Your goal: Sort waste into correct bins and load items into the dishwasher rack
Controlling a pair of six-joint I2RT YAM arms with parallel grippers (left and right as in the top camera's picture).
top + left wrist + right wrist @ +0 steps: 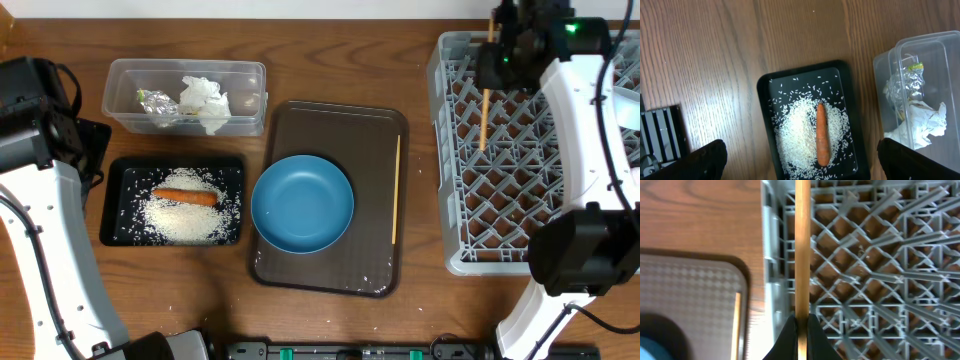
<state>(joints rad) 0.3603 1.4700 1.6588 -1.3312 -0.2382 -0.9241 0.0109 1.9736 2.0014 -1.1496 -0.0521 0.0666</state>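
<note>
My right gripper [801, 330] is shut on a wooden chopstick [801, 245], which hangs over the left edge of the grey dishwasher rack [865, 255]. In the overhead view that chopstick [485, 115] is above the rack's [520, 190] far left part. A second chopstick [396, 190] lies on the brown tray beside the large blue bowl [302, 203]. My left gripper [800, 165] is wide open above the black tray [764, 100], which holds rice [800, 120] and a carrot [822, 135]. The clear tub [120, 80] holds the foil wrapper [155, 103] and napkin [205, 100].
The brown serving tray [330, 125] sits between the bins and the rack, with a few rice grains at its near edge. My right arm's elbow is over the rack's near right corner. Bare wooden table surrounds everything.
</note>
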